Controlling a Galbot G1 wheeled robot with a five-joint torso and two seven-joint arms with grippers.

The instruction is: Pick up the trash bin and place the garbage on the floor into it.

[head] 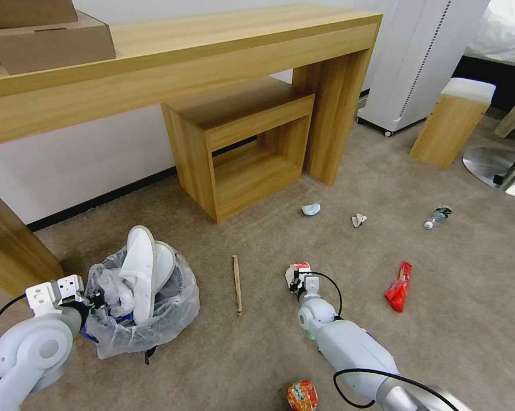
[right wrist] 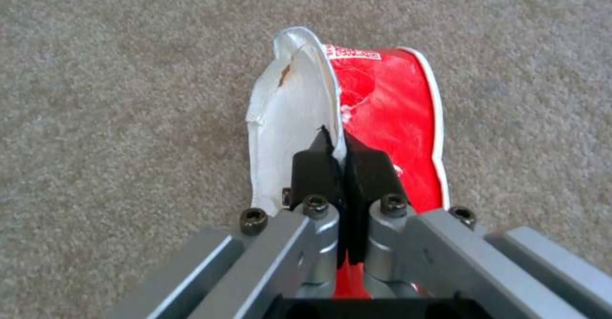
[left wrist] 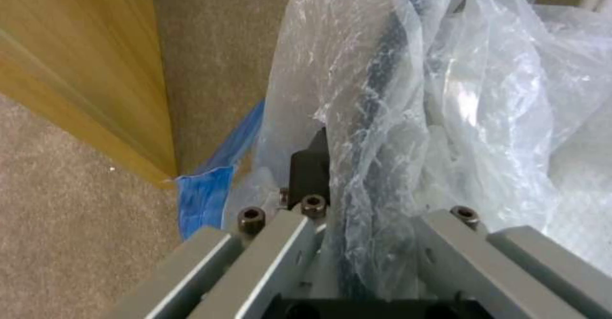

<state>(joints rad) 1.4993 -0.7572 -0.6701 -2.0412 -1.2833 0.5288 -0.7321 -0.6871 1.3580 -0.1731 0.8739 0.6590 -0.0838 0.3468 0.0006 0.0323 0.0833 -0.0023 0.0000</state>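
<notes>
The trash bin (head: 149,319), lined with a crinkled clear bag, stands on the beige floor (head: 257,354) at the left with two white slippers (head: 144,268) sticking out of it. My left gripper (head: 94,298) is shut on the bin's rim (left wrist: 376,132) through the bag. My right gripper (head: 297,279) is shut on a red and white paper cup just above the carpet (right wrist: 114,118). More garbage lies about: a wooden stick (head: 236,283), a red wrapper (head: 399,286), a blue wad (head: 311,209), a white tissue wad (head: 358,220), a clear bottle (head: 438,217) and an orange wrapper (head: 301,395).
A long wooden table (head: 171,63) with a low shelf unit (head: 240,148) under it stands behind the litter. A wooden table leg (left wrist: 89,70) is close beside the bin. A wooden stool (head: 451,120), a white appliance (head: 417,57) and a metal chair base (head: 497,165) sit at the right.
</notes>
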